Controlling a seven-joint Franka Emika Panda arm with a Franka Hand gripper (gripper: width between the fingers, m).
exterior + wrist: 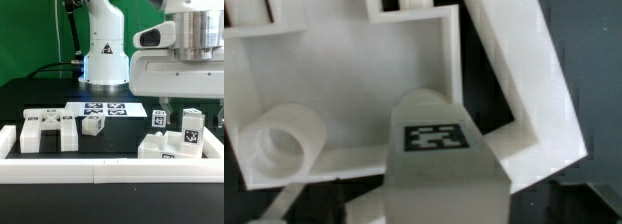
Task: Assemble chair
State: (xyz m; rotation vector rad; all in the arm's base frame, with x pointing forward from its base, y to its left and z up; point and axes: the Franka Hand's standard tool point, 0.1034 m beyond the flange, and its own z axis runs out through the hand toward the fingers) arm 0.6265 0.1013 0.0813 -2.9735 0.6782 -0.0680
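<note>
Gripper (186, 106) hangs in the upper right of the exterior view, its two dark fingers set well apart and the jaws wide, with nothing seen clamped between them. Directly under it, in the right middle of the frame, stands a cluster of chair parts (150, 146). These are an upright tagged post (190, 130), a smaller tagged block (158, 119) just beside it toward the exterior view's left, and a low slab (165, 150) with the post at its corner. The fingers stand on either side of the post's top; whether they touch it cannot be told. Room is tight there, as the border rail (110, 172) runs across the whole lower frame just in front of the slab and turns up along the left edge. Bare black table (125, 140) lies open in the centre, between the cluster and an H-shaped piece (50, 130) at the left middle. A small cube (93, 124) sits just beside that piece, near the marker board (103, 108), which lies flat in front of the arm base (103, 50) at upper centre. All the parts are white and blocky, with black-and-white square tags. The wrist view shows the tagged post (438, 140) close up, tag toward the camera, in front of a rimmed slab (331, 80). A rounded stub (292, 140) sits beside the post, and dark table shows past the slab's outer edge.
</note>
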